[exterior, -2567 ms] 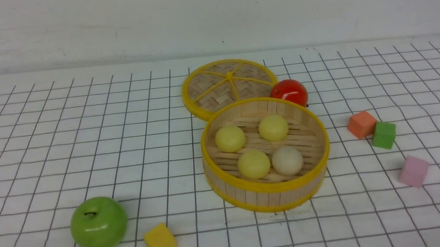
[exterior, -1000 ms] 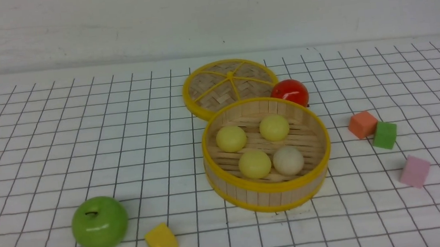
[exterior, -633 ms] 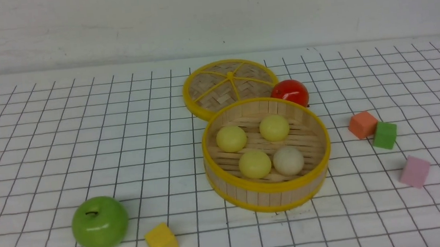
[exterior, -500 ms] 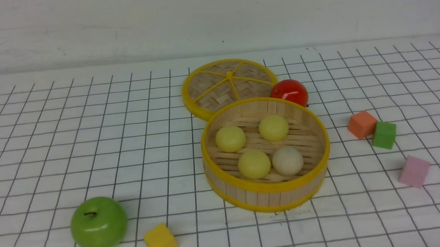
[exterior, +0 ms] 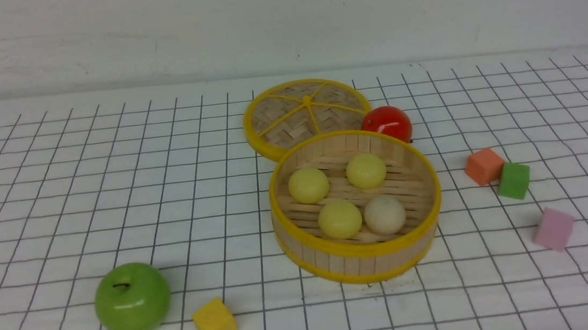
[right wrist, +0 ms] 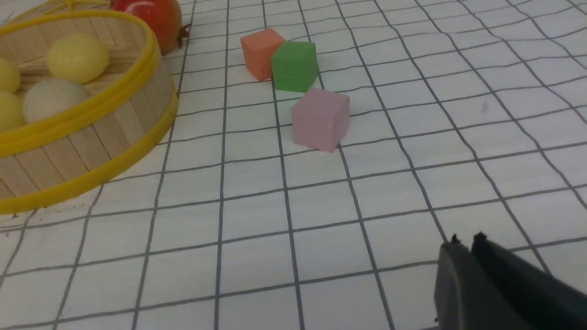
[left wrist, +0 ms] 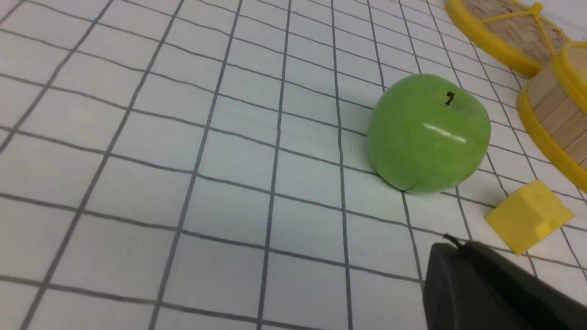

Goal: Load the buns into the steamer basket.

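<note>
1. Looking from front: all four buns (exterior: 340,219) sat inside steamer basket (exterior: 359,255); task judged done, no next pick needed, only arms kept clear. No grippers visible.
2. Left wrist: left gripper (left wrist: 451,245) hung above table nr green apple (left wrist: 429,133), holding nothing; jaw gap not discernible.
3. Right wrist: right gripper (right wrist: 465,245) tips together, empty, well apart from basket, short of pink cube (right wrist: 320,119).

The basket (right wrist: 87,151) sits on the tabletop (right wrist: 412,137) with yellow and white buns (right wrist: 78,57) inside, and a red fruit (right wrist: 151,16) is behind it. An orange cube (right wrist: 259,52) touches a green cube (right wrist: 294,66), with a pink cube (right wrist: 320,119) near them. The black fingers (right wrist: 463,275) are pressed together, holding nothing.
</note>
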Controlling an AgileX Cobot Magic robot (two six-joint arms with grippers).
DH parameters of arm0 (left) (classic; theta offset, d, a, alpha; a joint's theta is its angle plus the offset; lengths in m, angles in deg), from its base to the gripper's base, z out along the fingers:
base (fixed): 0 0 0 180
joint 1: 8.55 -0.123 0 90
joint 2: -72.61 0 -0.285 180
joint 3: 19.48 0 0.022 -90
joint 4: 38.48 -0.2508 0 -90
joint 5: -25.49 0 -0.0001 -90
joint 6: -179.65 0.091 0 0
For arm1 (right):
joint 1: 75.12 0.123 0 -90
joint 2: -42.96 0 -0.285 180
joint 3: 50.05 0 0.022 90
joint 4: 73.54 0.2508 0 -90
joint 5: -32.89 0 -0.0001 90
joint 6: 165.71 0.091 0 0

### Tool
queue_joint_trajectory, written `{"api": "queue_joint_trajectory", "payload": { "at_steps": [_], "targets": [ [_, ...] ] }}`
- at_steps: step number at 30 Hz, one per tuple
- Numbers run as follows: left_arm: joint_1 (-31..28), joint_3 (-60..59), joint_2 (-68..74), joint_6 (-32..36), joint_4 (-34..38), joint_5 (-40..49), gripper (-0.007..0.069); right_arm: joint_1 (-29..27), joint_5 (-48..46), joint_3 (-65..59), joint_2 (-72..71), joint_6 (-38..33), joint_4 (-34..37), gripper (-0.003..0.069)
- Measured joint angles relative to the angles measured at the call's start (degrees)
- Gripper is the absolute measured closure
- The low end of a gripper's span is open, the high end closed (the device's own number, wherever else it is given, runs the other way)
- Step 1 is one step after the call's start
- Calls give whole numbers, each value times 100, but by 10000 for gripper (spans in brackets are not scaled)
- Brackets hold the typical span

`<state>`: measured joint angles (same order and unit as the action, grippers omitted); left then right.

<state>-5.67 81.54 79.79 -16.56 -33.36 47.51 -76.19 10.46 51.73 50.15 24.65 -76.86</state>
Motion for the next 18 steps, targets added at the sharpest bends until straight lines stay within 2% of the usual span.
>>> {"api": "queue_joint_trajectory", "payload": {
  "at_steps": [18],
  "targets": [
    [0,0,0,-3,0,0,637,0,0,0,0,-5,12,610]
  ]
}}
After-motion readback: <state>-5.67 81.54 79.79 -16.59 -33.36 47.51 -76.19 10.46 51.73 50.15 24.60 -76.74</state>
